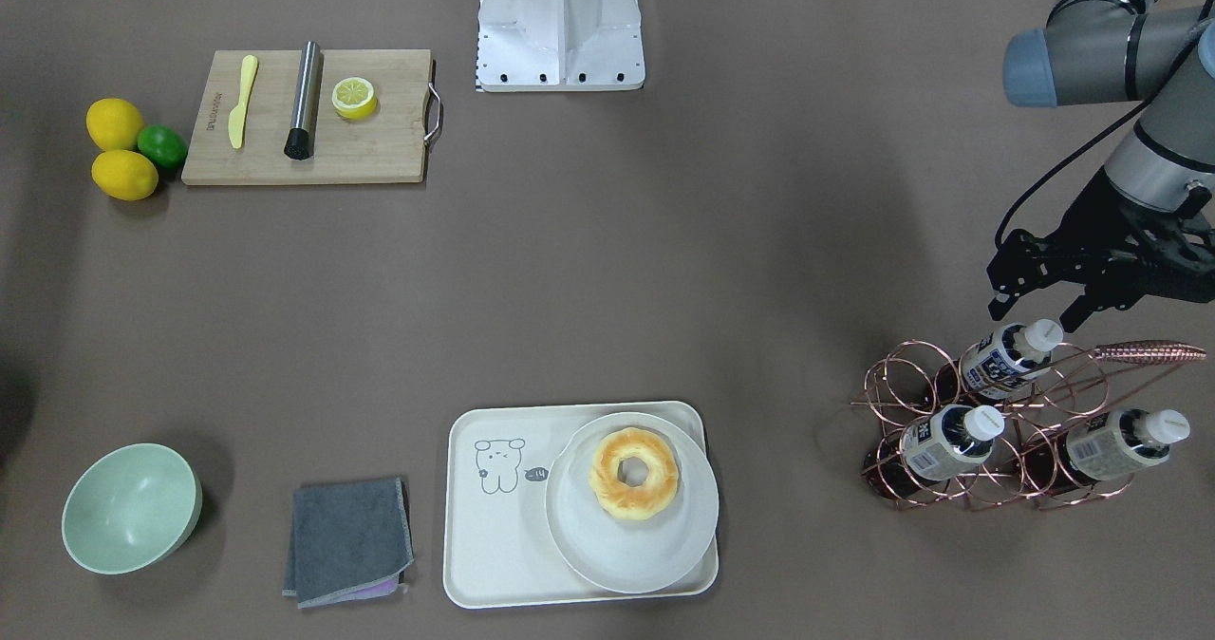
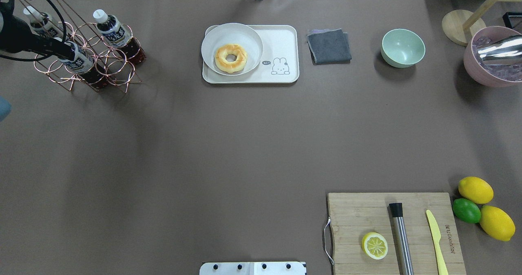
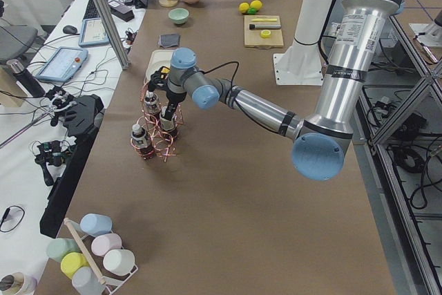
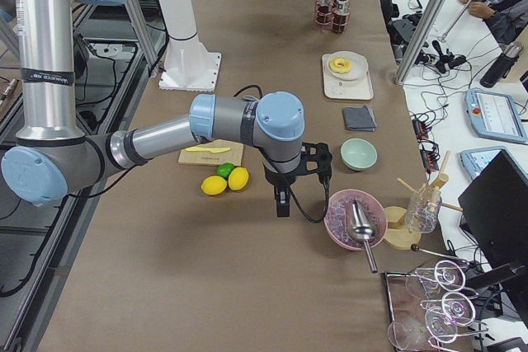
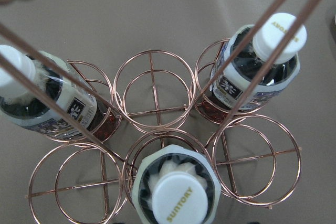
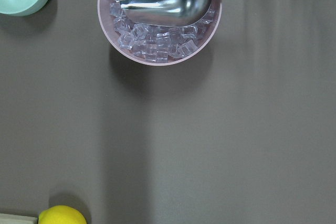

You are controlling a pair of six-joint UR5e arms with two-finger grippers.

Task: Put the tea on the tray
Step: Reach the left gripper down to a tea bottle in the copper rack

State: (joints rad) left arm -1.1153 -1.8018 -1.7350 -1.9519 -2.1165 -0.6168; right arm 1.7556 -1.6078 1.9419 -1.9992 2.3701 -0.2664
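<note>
Tea (image 1: 1004,359): the bottle nearest the robot of three in the copper wire rack (image 1: 1030,412), at the table end on the robot's left. It stands upright in its ring, cap up, long axis vertical.
Left gripper (image 1: 1037,311): just above that cap, fingers spread wide and empty, one on either side. The wrist view looks straight down the bottle, so a plain descent should straddle the neck.
Tray (image 1: 494,545): well apart, mid-table. A plate (image 1: 626,555) with a doughnut (image 1: 634,475) fills one half; the bear end is bare.
Right gripper (image 4: 283,199): at the opposite end by the ice bowl (image 4: 338,232). Its fingers stand wide open, and it is much the farther from the bottle.
</note>
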